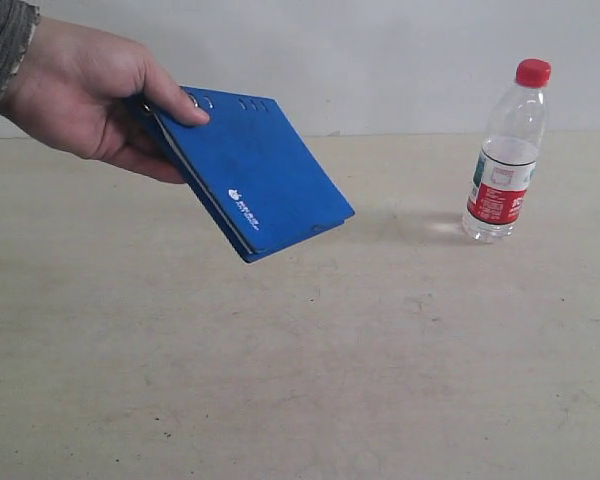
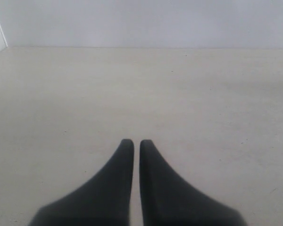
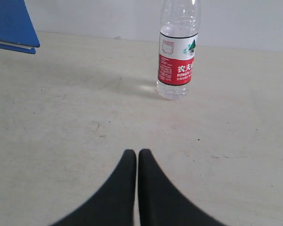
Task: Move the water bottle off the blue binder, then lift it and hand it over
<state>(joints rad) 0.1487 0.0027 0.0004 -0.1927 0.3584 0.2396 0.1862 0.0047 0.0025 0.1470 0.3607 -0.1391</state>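
The water bottle (image 1: 505, 150) stands upright on the table at the right, red cap on top; the right wrist view shows its label and lower body (image 3: 178, 61). The blue binder (image 1: 250, 185) is held tilted in the air by a person's hand (image 1: 90, 95) at the left; one corner of the blue binder (image 3: 12, 26) shows in the right wrist view. My right gripper (image 3: 137, 154) is shut and empty over bare table, well short of the bottle. My left gripper (image 2: 136, 143) is shut and empty over bare table. Neither gripper shows in the exterior view.
The pale table (image 1: 300, 380) runs back to a white wall (image 1: 380, 50). A sleeve (image 1: 0, 40) enters at the top left corner of the exterior view.
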